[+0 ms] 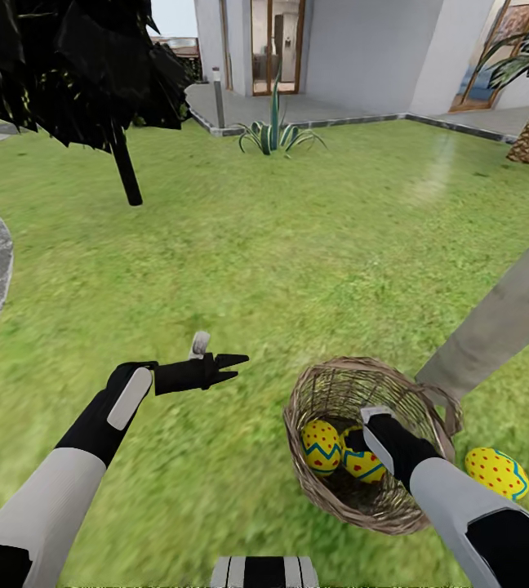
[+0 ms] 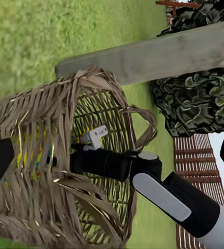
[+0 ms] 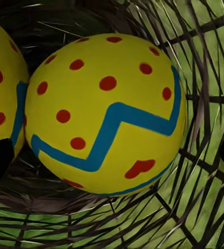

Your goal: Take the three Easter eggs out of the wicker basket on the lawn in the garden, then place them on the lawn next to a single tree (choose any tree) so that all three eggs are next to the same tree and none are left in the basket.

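The wicker basket (image 1: 342,498) sits on the lawn (image 1: 297,245) at the foot of the tree (image 1: 501,318); two eggs lie inside, one egg (image 1: 497,472) on the grass just beside it. The right tool (image 1: 361,437) reaches inside, spread wide around the nearer egg (image 3: 104,111); it should centre before closing. The left tool (image 1: 233,366) hovers beside the basket, spread, holding nothing.

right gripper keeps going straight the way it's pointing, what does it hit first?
Most likely the Easter egg dead centre in the right wrist view, inside the wicker basket. The right gripper is already down in the basket; the remaining gap is unclear.
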